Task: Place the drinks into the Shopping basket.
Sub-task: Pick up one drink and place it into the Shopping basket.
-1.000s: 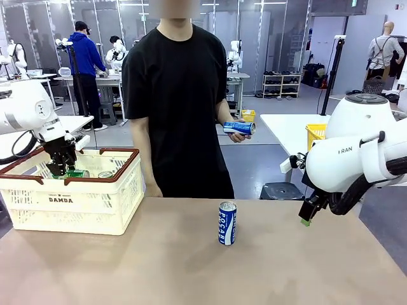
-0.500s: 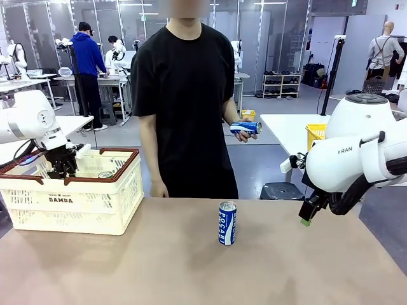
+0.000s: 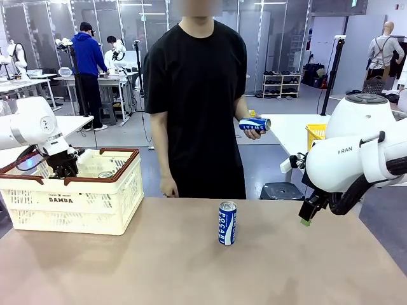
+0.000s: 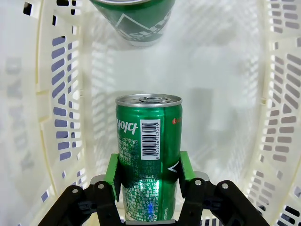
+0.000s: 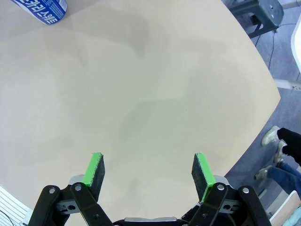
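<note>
- Pads (image 4: 113, 170) of the left claw (image 4: 149, 172) are pressed against opposite sides of a green can (image 4: 148, 136); the can is gripped at its lower body, with the pull-tab end pointing away from the claw.
- The barcode panel of the gripped can is turned toward the wrist camera.
- The gripped can is located inside the Shopping basket (image 4: 59, 94), between its lattice walls. Whether the can touches the basket floor cannot be told.
- A second green can (image 4: 133, 21) is seen deeper in the same basket, apart from the gripped one and cut off by the upper edge of the left wrist view.
- In the front view, the basket is set on the left part of the counter (image 3: 191, 267), with the left claw lowered inside its brown rim.
- The right claw (image 5: 148, 170) is held wide, with nothing between its green pads, above bare counter near the right edge.
- A blue and white can (image 3: 227, 223) is placed upright near the middle of the counter, well apart from both the basket and the right claw.
- Another blue and white can (image 3: 255, 124) is held on its side in the person's hand (image 3: 254, 133), at the far side of the counter and above its level.
</note>
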Available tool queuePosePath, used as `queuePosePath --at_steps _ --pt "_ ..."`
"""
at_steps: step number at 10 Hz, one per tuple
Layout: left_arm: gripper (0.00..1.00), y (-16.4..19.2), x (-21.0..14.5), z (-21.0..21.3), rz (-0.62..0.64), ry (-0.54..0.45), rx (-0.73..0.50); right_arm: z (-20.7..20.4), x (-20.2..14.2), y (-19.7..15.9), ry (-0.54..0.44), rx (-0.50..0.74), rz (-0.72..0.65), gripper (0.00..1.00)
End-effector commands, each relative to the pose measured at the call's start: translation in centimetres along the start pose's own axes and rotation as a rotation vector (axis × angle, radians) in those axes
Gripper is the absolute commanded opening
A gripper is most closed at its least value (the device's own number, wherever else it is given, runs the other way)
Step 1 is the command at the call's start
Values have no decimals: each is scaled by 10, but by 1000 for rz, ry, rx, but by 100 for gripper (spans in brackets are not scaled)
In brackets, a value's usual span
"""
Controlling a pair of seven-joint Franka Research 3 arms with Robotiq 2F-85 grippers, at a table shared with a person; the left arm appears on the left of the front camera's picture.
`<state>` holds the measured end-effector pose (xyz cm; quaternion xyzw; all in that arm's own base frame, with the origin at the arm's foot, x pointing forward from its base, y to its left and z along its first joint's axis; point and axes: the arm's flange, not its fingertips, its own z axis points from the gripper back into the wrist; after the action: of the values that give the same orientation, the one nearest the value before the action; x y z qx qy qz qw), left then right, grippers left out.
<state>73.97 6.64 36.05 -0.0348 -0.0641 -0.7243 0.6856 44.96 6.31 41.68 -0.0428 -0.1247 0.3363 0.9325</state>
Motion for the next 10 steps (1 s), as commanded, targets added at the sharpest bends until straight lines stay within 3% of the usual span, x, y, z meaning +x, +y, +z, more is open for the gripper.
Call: queuePosePath --at_steps 1,8,10 --pt "58 -1 4 -4 4 12 27 0 0 0 0 0 -1 93" --pt "58 0 0 -16 3 3 -68 0 0 0 0 0 -1 93" --pt "78 -1 3 -12 2 4 -89 0 0 0 0 0 -1 93"
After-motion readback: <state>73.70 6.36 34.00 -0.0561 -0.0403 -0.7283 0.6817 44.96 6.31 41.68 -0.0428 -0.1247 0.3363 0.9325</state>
